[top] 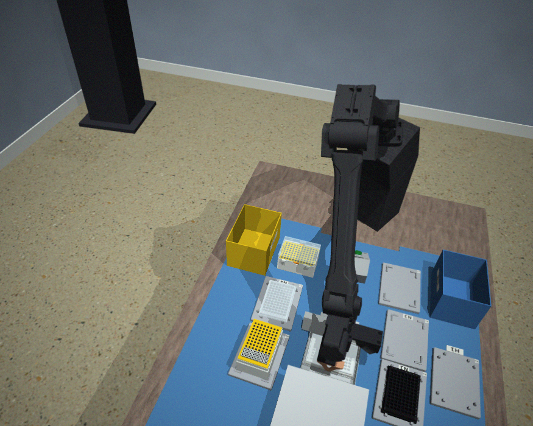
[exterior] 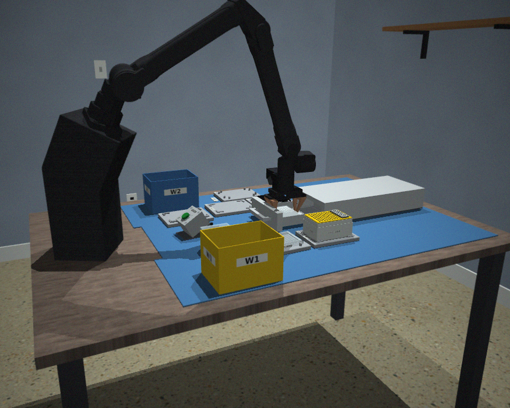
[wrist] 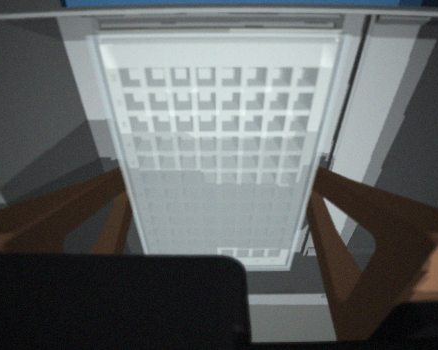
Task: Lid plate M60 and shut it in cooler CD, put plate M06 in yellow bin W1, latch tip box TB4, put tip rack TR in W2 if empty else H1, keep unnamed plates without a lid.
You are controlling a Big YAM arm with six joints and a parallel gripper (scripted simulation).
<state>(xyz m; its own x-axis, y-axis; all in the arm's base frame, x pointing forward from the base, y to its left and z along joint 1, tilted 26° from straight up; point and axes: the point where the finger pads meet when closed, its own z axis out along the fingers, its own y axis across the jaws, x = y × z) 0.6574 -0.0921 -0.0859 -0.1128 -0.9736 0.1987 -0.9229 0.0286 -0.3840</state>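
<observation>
My gripper (top: 332, 365) is shut on the white assay plate (wrist: 216, 155), with one finger on each long side. The plate seems to carry a clear lid. It sits low in the open drawer (exterior: 275, 215) of the cooler CD (exterior: 365, 195); I cannot tell whether it rests on the floor. The gripper also shows in the exterior view (exterior: 285, 203). The clear assay plate (top: 278, 300) lies on its nest. The tip box TB4 (top: 298, 255) stands between the yellow bin W1 (top: 253, 245) and the green DONE key (top: 358, 252). The tip rack TR (top: 259, 344) holds several tips.
The blue bin W2 (top: 459, 288) stands at the right edge of the mat. A black plate (top: 399, 394) lies on a nest beside the bare H1 nest (top: 455, 383). Two other bare nests (top: 399, 288) lie near W2. The arm hides part of the drawer.
</observation>
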